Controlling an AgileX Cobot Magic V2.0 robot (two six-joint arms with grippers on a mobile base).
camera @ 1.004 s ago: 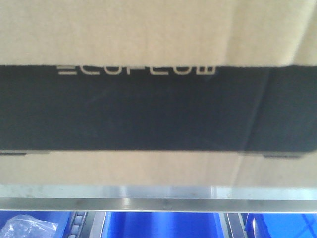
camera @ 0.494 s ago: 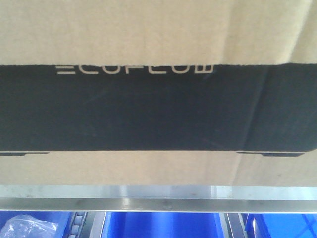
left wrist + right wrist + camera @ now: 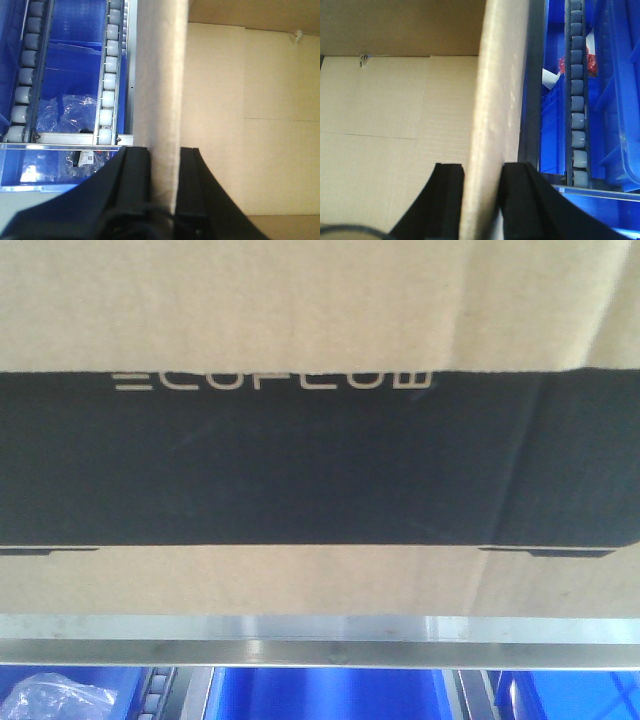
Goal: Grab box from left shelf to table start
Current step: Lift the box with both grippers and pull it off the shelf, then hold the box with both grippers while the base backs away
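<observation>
On the left, our left gripper (image 3: 162,156) is clenched on the box (image 3: 160,75), one pad outside and one inside its upright left wall, and it holds only a narrow strip of cardboard. We judge this the weakest point: if the load is heavy, the wall can buckle or tear, or slide out between the pads. Just beside that wall a roller track (image 3: 106,75) runs over a blue bin (image 3: 70,65) with a clear plastic bag (image 3: 70,112) in it, so a dropped corner would land there. In the middle, the front view is filled by the box's black ECOFLOW panel (image 3: 320,460). The box sits at the left shelf, its lower edge just above the silver front rail (image 3: 320,640), and we cannot tell whether it rests there or hangs free. If we draw it out too low, that edge may catch on the rail and the pull would go straight into the two pinched walls. The box also blocks our forward sight, and the desk is in none of our views, so we would carry it blind. On the right, the right gripper (image 3: 482,172) grasps the opposite wall the same way, beside another roller track (image 3: 576,100). Any mismatch between the arms would twist the box and peel one grip loose.
</observation>
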